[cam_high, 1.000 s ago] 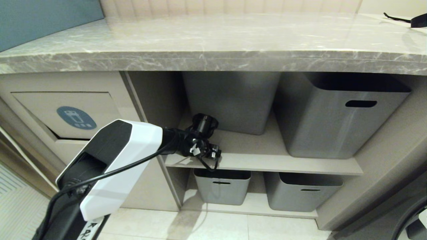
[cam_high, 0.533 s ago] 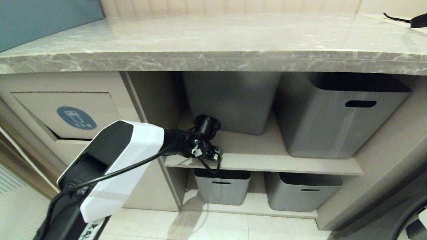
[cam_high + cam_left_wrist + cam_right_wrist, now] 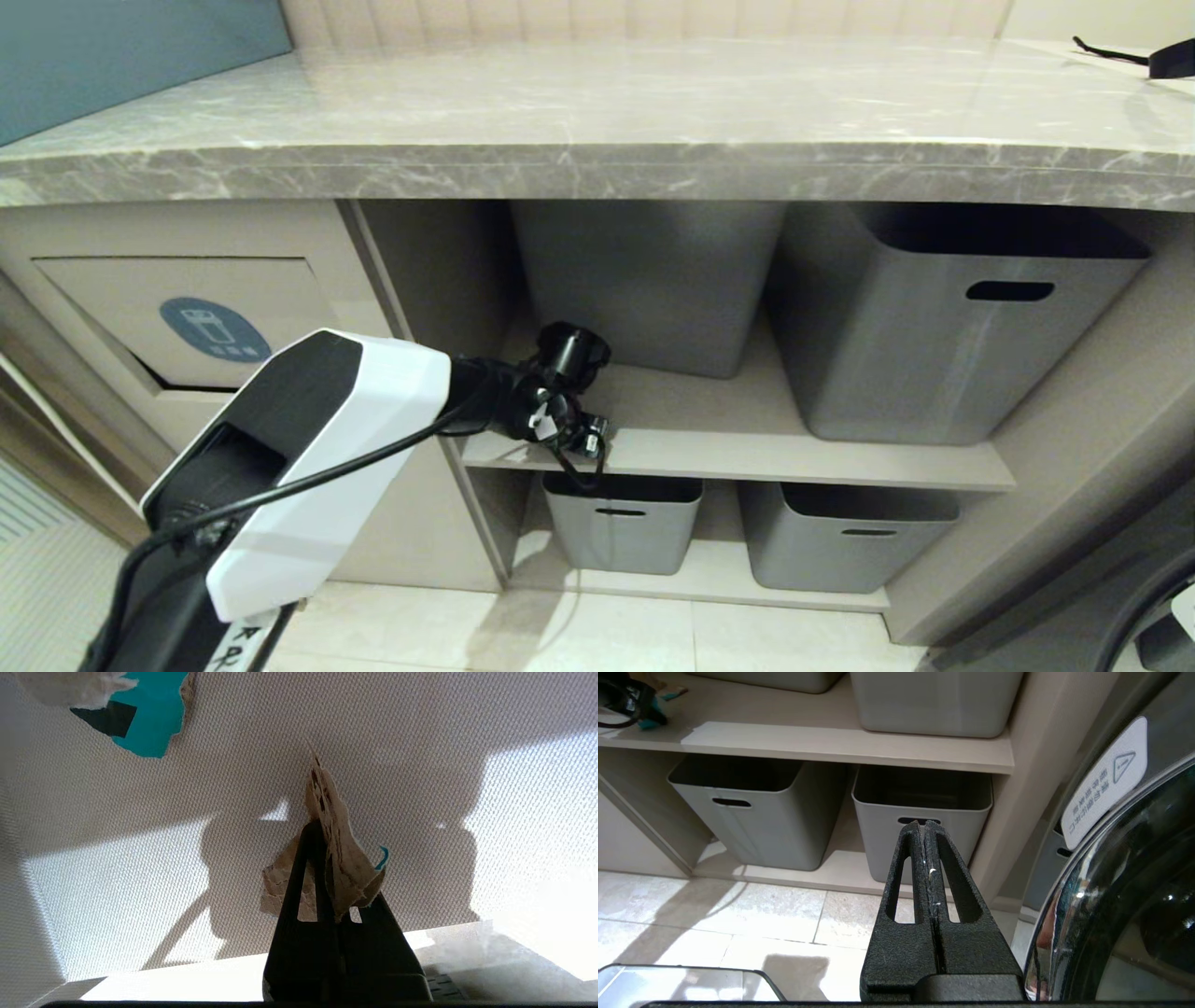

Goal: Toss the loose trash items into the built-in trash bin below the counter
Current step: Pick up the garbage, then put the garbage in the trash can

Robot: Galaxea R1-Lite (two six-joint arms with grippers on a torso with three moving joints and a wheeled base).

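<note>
Brown torn paper scrap (image 3: 337,858) sits pinched between the tips of the left pincer (image 3: 322,828), standing up on edge from the beige shelf (image 3: 420,765), a thin teal edge showing on one side. Left pincer is pressed together on that scrap, fingers (image 3: 292,891) clamped with the paper sticking out past the tips and bulging on both sides. Second scrap (image 3: 147,716), brown with a big teal patch and a black mark, lies flat on the same shelf, well apart from the pincer, not touched.

Head view: left arm (image 3: 317,439) reaches from lower left into the open cabinet, left pincer (image 3: 583,439) low over the front edge of the upper shelf (image 3: 794,457), just in front of the grey tub (image 3: 644,280). The scrap itself is too small to make out there.

Built-in trash bin (image 3: 187,317) is to the left of the shelf bay, beige flap with round blue sticker (image 3: 213,329), flap tilted with a dark gap along its lower edge. It lies left of the pincer, apart, nothing touching it. Marble surface (image 3: 597,121) runs above everything.

Right pincer (image 3: 924,828) hangs off to the right, fingers pressed together, holding nothing, pointing toward the lower grey tubs (image 3: 752,812) and the floor tiles (image 3: 714,924). A dark glass appliance door (image 3: 1125,896) with a white warning label is beside it.
</note>
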